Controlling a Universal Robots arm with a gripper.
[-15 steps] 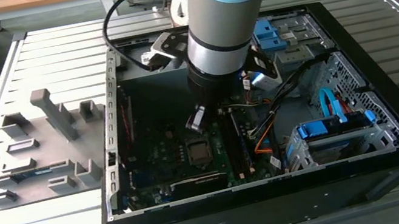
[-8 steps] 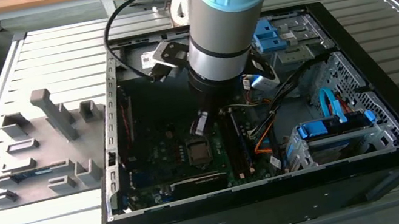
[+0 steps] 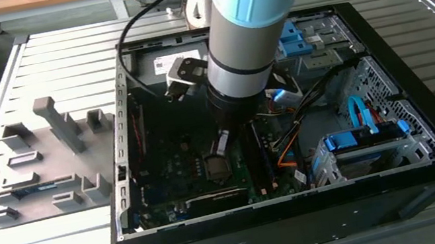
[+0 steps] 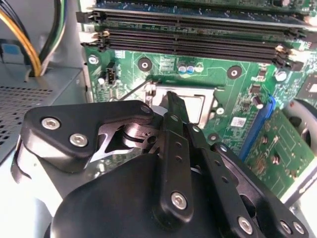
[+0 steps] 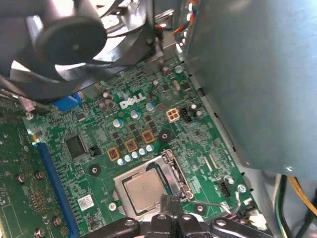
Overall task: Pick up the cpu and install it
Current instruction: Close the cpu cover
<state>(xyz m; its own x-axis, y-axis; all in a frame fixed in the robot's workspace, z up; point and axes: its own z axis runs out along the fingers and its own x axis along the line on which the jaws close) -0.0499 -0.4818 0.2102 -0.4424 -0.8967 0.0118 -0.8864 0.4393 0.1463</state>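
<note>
Silvery-grey chip: the cpu (image 5: 144, 190) lies flat in the square socket frame (image 5: 174, 171) on the green motherboard (image 5: 148, 134), just ahead of the fingertips and free of them.
Gripper: the gripper (image 5: 172, 207) hangs low inside the open computer case (image 3: 433, 124), its black fingers (image 5: 163, 206) drawn close together at the socket's edge, nothing between them.
Jaws: narrow, tips nearly meeting, holding nothing.
Beyond the jaws: dark memory slots (image 4: 193, 29) run crosswise in the second wrist view.
To one side: a blue expansion slot (image 5: 52, 183) and a black fan (image 5: 64, 37).
Outside the case: a grey parts tray (image 3: 45, 159).
</note>
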